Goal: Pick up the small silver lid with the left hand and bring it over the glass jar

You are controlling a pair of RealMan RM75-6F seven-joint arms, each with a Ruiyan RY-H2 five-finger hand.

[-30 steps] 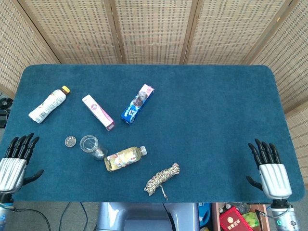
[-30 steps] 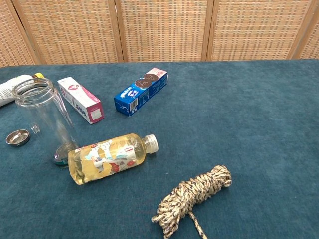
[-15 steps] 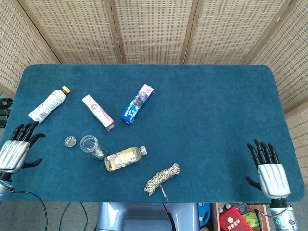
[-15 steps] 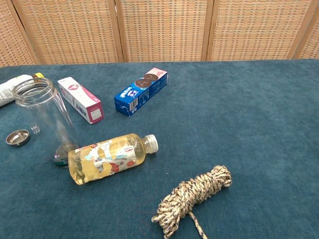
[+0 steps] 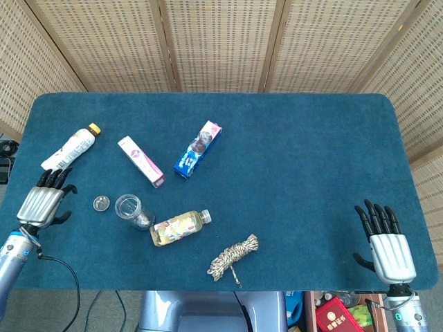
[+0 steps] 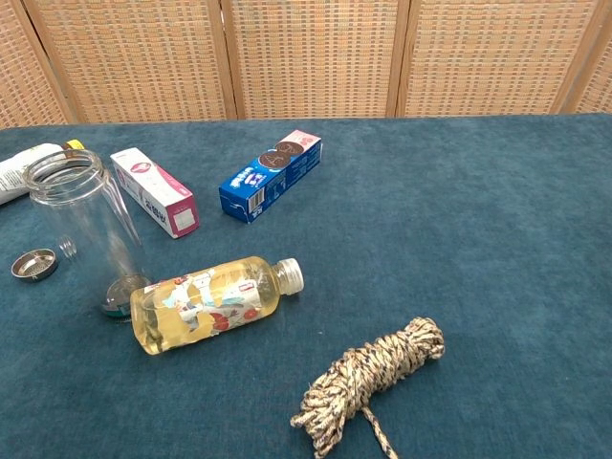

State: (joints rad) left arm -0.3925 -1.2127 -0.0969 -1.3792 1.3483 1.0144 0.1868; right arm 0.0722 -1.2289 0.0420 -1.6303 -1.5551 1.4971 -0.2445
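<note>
The small silver lid lies flat on the blue table cloth, just left of the glass jar, which stands upright and uncapped. My left hand hovers over the table's left side, a short way left of the lid, fingers spread and holding nothing. At the front right corner my right hand hovers palm down, fingers apart and empty. Neither hand shows in the chest view.
A yellow drink bottle lies beside the jar's base, with a coiled rope further right. A pink box, a blue cookie box and a white bottle lie behind. A woven screen backs the table.
My left hand has moved down and inward from the front left corner toward the lid. The right hand has slipped slightly back toward the table's front edge. No object has moved.
</note>
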